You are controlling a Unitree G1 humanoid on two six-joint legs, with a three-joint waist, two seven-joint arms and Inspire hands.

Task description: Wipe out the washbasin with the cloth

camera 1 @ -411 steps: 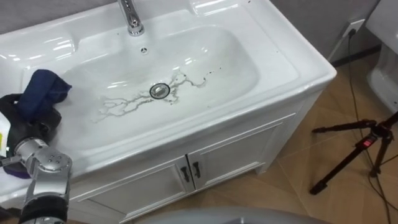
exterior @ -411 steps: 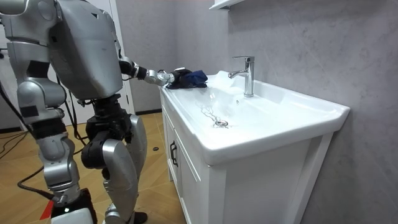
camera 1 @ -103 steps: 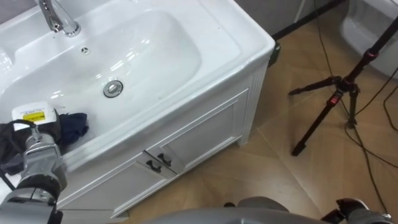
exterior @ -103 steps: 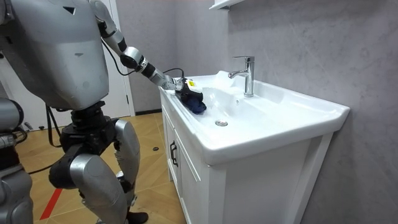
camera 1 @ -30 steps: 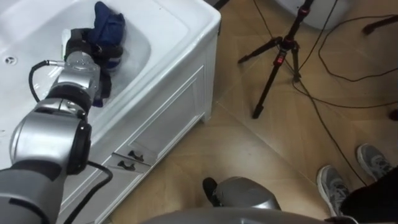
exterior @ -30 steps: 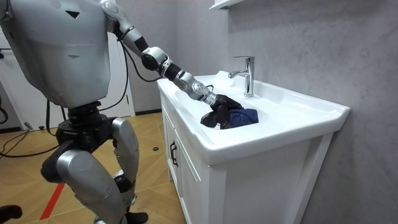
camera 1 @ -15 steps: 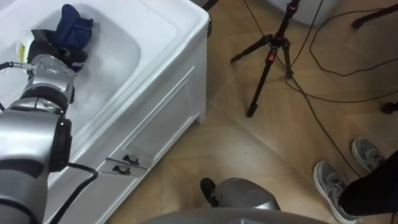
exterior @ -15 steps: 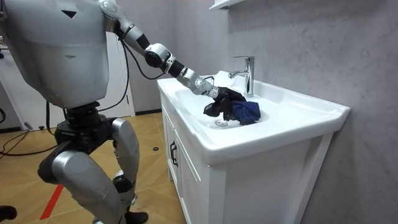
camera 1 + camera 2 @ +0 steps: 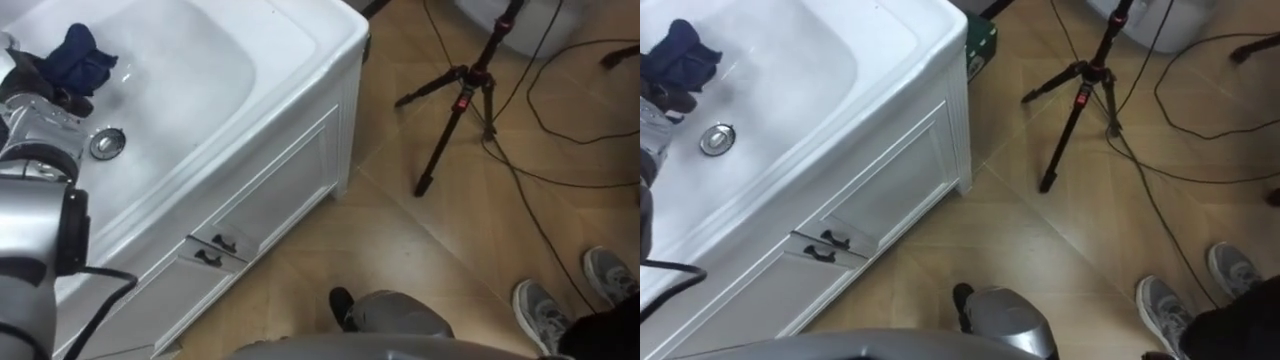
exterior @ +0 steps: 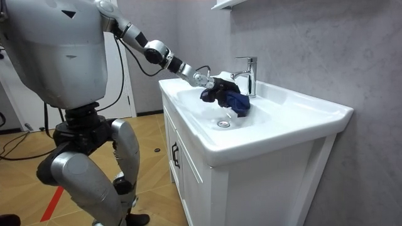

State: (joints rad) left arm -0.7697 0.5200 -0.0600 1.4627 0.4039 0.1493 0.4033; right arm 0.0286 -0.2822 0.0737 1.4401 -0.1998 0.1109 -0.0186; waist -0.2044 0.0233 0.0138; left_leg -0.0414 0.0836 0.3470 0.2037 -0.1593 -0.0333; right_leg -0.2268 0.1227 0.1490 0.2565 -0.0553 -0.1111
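Stands at the front of the white basin (image 9: 335,45), at the room view's left of it, with the left arm stretched out over the bowl.

Farthest left in the left eye view, just up and left of the drain (image 9: 107,143): the left hand (image 9: 40,85), dark fingers curled tight round a dark blue cloth (image 9: 78,55). Cloth bunched, sticking out past the fingers on the far side of the drain. In the room view, hangs from the hand above the drain and close in front of the faucet (image 10: 249,74); cannot tell whether its lower end touches the bowl's slope.

Drain itself round and metallic, at the bottom of the bowl, apart from both hand and cloth.

Below and right of the drain: the white cabinet (image 9: 270,195) under the basin, two doors, a pair of dark handles (image 9: 215,250) side by side where the doors meet.

Well to the right of the drain, out on the wooden floor: a black tripod (image 9: 462,95) with legs spread and a red mark on its stem.

Farthest right of the drain, at the lower edge: a person's grey shoe (image 9: 545,312), with a second shoe (image 9: 612,275) near it.
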